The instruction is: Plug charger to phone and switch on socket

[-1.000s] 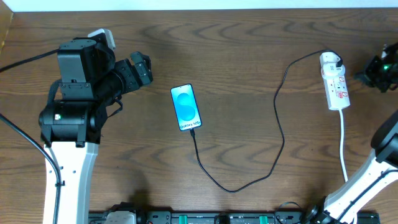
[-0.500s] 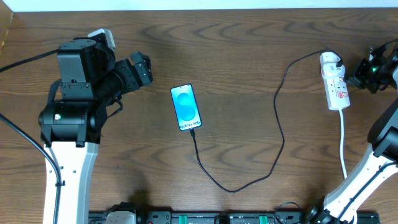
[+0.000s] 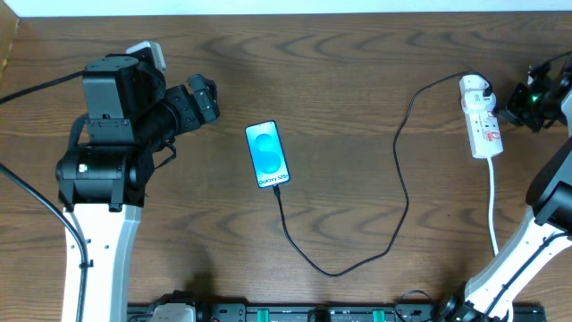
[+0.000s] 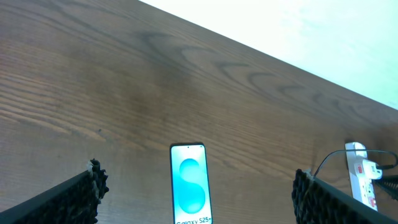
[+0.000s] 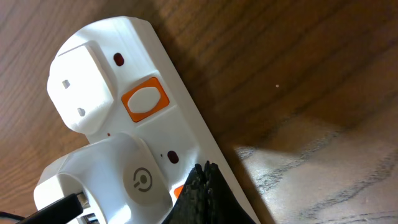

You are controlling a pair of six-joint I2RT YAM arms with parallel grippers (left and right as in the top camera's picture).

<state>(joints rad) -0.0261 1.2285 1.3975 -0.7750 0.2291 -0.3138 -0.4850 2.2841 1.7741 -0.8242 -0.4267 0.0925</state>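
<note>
Overhead, charger (image 3: 335, 274) in socket (image 3: 483, 125) and phone (image 3: 268, 154), left hand (image 3: 204, 97) wide, right hand (image 5: 204, 186) closed

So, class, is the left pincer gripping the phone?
No, the left pincer stands open, apart from the phone lying on the table.

The surface (image 3: 357, 72) is dark brown wood with a wavy, darker grain. The phone (image 3: 268, 155) has a bright blue screen with a paler blue circle, dark lettering and a black rim. The charger (image 3: 404, 192) is a black cable ending in a white adapter. The socket (image 3: 483, 125) is white with small red markings. Close up, its switch (image 5: 144, 99) is orange around a white centre, with dark red dots beside it. Its cord (image 3: 493, 210) is white. The left hand (image 3: 206, 98) is black, on a black arm (image 3: 112, 116) with a white lower link. The right hand (image 5: 202, 190) is black with a rough, pitted texture.
</note>
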